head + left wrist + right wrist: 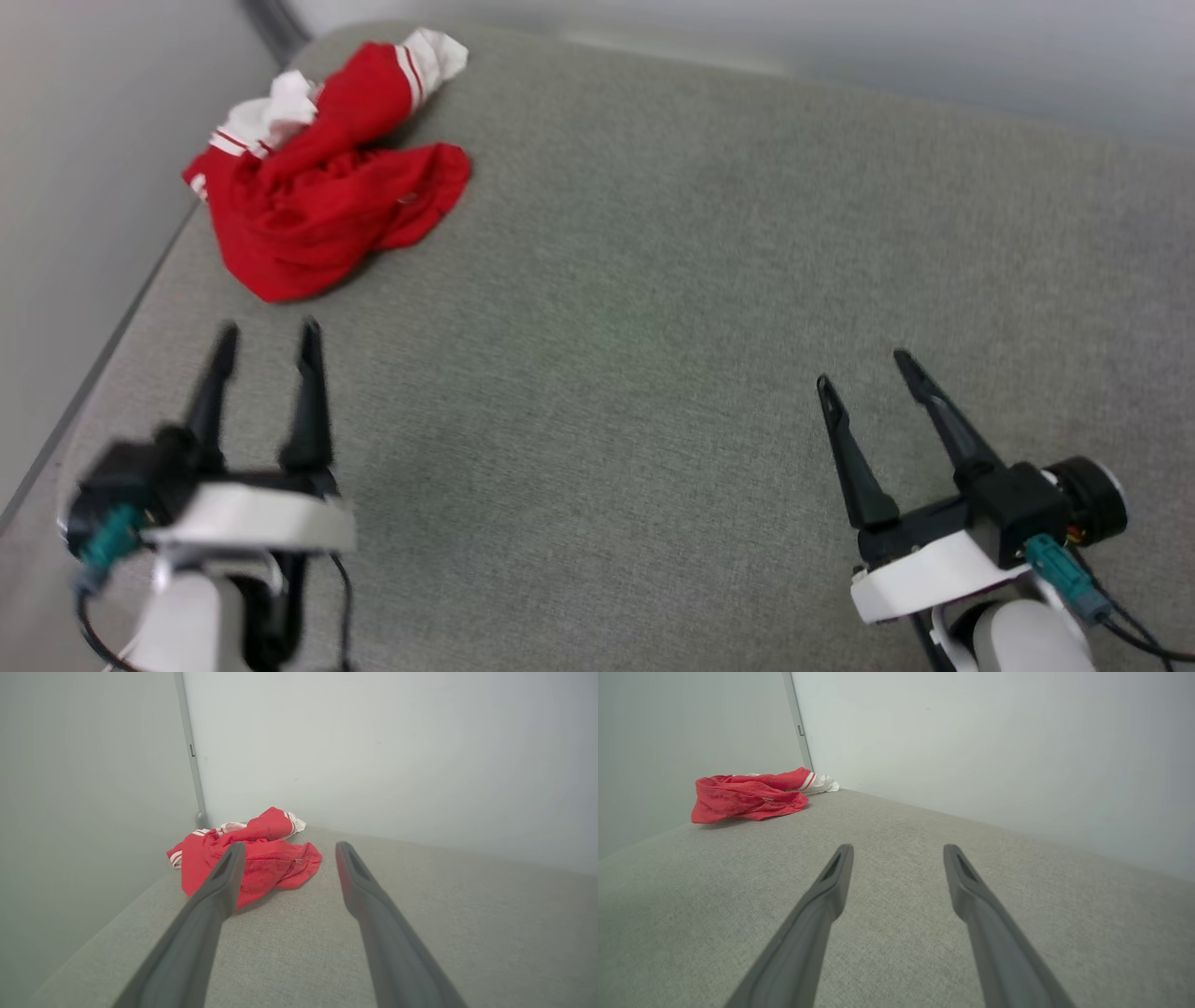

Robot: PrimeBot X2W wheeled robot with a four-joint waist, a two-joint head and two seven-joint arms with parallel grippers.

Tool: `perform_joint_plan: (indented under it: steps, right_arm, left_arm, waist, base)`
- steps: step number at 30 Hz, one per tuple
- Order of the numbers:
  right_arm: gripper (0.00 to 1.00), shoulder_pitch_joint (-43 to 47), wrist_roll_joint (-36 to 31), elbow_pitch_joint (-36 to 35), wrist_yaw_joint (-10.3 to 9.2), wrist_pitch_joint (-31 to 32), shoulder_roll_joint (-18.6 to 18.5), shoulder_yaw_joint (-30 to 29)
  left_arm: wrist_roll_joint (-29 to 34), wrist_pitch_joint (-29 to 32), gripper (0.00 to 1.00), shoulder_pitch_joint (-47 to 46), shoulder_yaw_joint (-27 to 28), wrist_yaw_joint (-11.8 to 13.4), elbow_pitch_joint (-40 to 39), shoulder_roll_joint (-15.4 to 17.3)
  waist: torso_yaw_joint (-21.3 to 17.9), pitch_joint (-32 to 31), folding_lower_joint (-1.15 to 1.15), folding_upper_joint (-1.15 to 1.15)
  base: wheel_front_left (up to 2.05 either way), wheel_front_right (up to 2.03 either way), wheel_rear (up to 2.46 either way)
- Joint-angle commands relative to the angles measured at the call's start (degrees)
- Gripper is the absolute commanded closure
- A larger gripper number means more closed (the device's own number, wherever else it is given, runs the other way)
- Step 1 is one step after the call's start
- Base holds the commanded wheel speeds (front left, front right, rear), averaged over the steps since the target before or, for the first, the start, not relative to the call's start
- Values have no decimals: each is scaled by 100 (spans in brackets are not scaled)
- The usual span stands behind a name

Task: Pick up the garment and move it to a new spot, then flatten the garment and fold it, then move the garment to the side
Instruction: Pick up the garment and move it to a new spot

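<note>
The garment (322, 187) lies crumpled in the far left corner of the grey surface (653, 327), close to the wall (84, 187) on my left. Nothing has hold of it yet. My left gripper (269, 327) is the nearer one: it hangs above the surface with its fingers spread apart and empty, pointing almost straight at the near red edge of the heap. In the left wrist view the red cloth sits ahead of my fingertips and a little to the left, with one finger crossing in front of its near hem. My right gripper (863, 368) is also open with nothing in it. It is well apart from the garment, over on the other side of the surface, and sees the cloth only as a low red mound far off to its left. The heap's long axis seems to run diagonally, from the red bulk nearest me up and away to a white sleeve with striped trim by the back wall. The head view is soft, though, so I cannot tell collar from hem. I judge the pick falls to my left arm, reaching forward and slightly left to pinch the near red fold, since the wall leaves little room on that side.
</note>
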Motion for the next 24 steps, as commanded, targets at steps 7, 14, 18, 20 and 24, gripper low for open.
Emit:
perform_joint_plan:
  steps: [7, 14, 18, 20, 24]
  right_arm:
    - [0, -371, -143, -351, -2, -12, -111, -37]
    - [0, -517, -205, -523, -2, -12, -152, -104]
    - [0, -565, -223, -601, -3, -11, -166, -126]
    - [0, -549, -242, -620, -3, -9, -159, -135]
    - [0, -561, -251, -667, -4, -3, -139, -119]
  left_arm:
    - [-560, 230, 0, -1727, -139, -35, 908, 1390]
    - [-2205, 1810, 0, -3135, -742, -37, 1535, 2974]
    - [-3123, 3178, 0, -3693, -1194, -37, 1911, 3645]
    - [-3512, 3872, 0, -3863, -1391, -37, 2068, 3914]
    - [-4098, 4959, 0, -4108, -1646, -39, 2344, 4280]
  waist:
    - [-554, 1159, 0, 0]
    - [-917, 1772, 0, 0]
    - [-1076, 2044, 0, 0]
    - [-1157, 2155, 0, 0]
    - [-1320, 2350, 0, 0]
  base:
    - [0, 0, 0]
    - [0, 0, 0]
    - [0, 0, 0]
    - [0, 0, 0]
    - [0, 0, 0]
